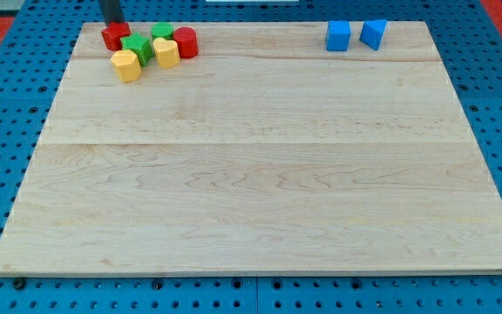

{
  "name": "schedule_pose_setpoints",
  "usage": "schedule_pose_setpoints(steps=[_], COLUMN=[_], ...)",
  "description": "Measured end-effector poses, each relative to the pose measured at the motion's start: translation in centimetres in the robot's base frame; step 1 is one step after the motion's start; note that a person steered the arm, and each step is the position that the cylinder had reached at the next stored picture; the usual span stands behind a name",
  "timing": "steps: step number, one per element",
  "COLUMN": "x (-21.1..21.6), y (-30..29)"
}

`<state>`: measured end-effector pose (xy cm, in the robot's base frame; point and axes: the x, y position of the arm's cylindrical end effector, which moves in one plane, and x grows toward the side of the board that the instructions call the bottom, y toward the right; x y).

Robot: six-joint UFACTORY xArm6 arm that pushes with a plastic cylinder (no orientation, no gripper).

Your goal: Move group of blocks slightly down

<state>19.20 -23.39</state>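
A tight group of blocks sits at the view's top left of the wooden board [260,166]: a red block [114,36], a green star-like block [136,47], a green block [162,31], a red cylinder [186,42], a yellow block [166,53] and a yellow hexagonal block [126,65]. My dark rod comes down from the view's top edge, and my tip [112,23] stands right at the top side of the red block, touching or nearly touching it.
Two blue blocks stand near the view's top right: a blue cube [339,36] and a blue wedge-like block [373,34]. The board lies on a blue perforated table [7,113], with a red area at the view's top corners.
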Motion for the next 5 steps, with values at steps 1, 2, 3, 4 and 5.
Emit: schedule_pose_setpoints(steps=[1,2,3,4,5], x=[1.9,3.8,5.9,3.2,-0.1], y=[1.3,6.4,7.0,1.7,3.2])
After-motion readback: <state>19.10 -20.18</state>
